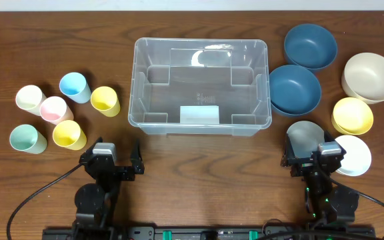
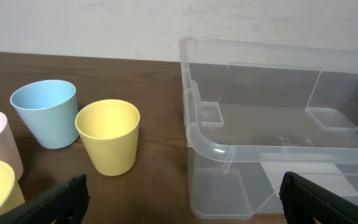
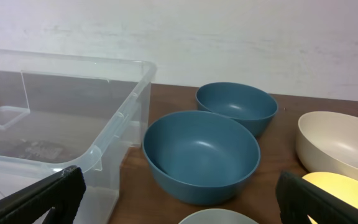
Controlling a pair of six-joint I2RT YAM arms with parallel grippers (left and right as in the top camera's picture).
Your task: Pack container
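Observation:
The container [image 1: 136, 87], a large clear plastic bin with a white label, stands empty at the middle back of the table. My left gripper [image 1: 114, 157] hovers above the table, left of the bin's front corner, open with nothing between its fingers. In the left wrist view the gripper [image 2: 182, 200] faces the container's [image 2: 229, 152] near corner and a yellow cup [image 2: 107, 137]. My right gripper [image 1: 314, 155] sits at the front right, open and empty, over a grey bowl [image 1: 305, 137]. The right wrist view shows the gripper [image 3: 179, 198] facing a blue bowl [image 3: 201, 155] beside the container [image 3: 114, 140].
Left of the bin stand several cups: cream [image 1: 29, 98], pink [image 1: 53, 109], blue [image 1: 75, 87], yellow [image 1: 105, 101], another yellow [image 1: 69, 135] and green [image 1: 27, 139]. Right of it lie two blue bowls [image 1: 310, 45], a cream bowl [image 1: 370, 77], a yellow bowl [image 1: 352, 115] and a white bowl [image 1: 353, 157].

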